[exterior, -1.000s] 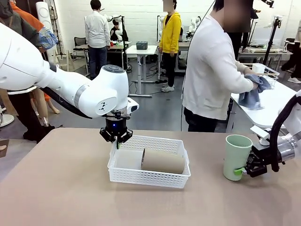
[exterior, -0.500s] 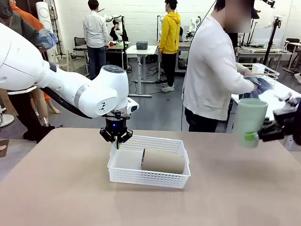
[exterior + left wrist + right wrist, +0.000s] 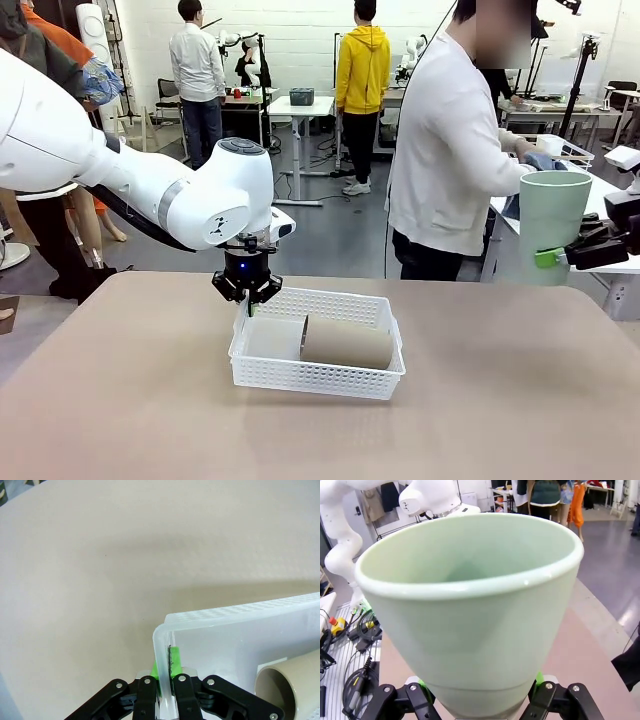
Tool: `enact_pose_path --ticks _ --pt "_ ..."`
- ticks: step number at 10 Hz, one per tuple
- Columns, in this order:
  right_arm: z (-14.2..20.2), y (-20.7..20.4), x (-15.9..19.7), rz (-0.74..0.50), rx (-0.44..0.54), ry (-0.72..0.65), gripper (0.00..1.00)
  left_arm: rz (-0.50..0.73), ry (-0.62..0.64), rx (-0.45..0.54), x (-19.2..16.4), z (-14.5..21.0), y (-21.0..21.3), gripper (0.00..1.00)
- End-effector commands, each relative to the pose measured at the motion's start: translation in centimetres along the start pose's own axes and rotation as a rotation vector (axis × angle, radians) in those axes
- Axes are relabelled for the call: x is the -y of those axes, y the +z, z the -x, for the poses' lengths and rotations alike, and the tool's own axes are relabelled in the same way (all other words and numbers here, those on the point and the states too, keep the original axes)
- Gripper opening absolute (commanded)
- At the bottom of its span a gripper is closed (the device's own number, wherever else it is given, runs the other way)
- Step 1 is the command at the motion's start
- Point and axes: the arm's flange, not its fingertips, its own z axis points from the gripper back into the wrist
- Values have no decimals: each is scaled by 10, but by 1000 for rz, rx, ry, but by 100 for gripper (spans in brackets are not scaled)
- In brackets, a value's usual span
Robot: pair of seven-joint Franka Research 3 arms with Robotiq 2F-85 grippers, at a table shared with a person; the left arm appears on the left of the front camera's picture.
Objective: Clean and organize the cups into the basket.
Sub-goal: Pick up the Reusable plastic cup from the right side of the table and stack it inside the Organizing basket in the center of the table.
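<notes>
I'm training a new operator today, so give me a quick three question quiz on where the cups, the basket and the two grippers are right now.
1. True or false: the mint green cup lies inside the basket.
2. The left gripper is shut on: A) the basket's wall, B) the tan cup, C) nothing.
3. How is the tan cup placed in the basket?
Key: 1. False; the right gripper holds it upright, lifted clear of the table. 2. A. 3. On its side.
</notes>
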Motion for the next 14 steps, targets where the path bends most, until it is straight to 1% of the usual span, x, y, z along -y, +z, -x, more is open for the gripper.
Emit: enact_pose_path --ticks 1,3,4,5,6,7,8,9,10,12,13,14 --pt "1 -1 5 -11 15 5 28 2 0 1 1 0 1 0" --pt "1 -1 5 -11 15 5 28 2 0 1 1 0 1 0" --pt "3 -1 2 -2 0 -6 81 2 0 1 1 0 1 0" --pt "-29 -13 -18 81 -193 37 81 2 0 1 1 0 1 0" --pt "-66 -31 -28 99 -314 94 81 2 0 1 1 0 1 0" --pt "-104 -53 -33 128 -425 117 81 2 0 1 1 0 1 0" --pt "-135 -79 -37 156 -537 130 81 2 0 1 1 0 1 0" --pt "-158 -108 -38 153 -638 146 81 2 0 1 1 0 1 0" --pt "-178 -142 -35 120 -725 152 81 2 0 1 1 0 1 0" --pt "-205 -194 -31 59 -807 177 81 2 0 1 1 0 1 0" --pt "-212 -223 -27 20 -841 197 81 2 0 1 1 0 1 0" --pt "-211 -248 -20 -1 -872 209 81 2 0 1 1 0 1 0"
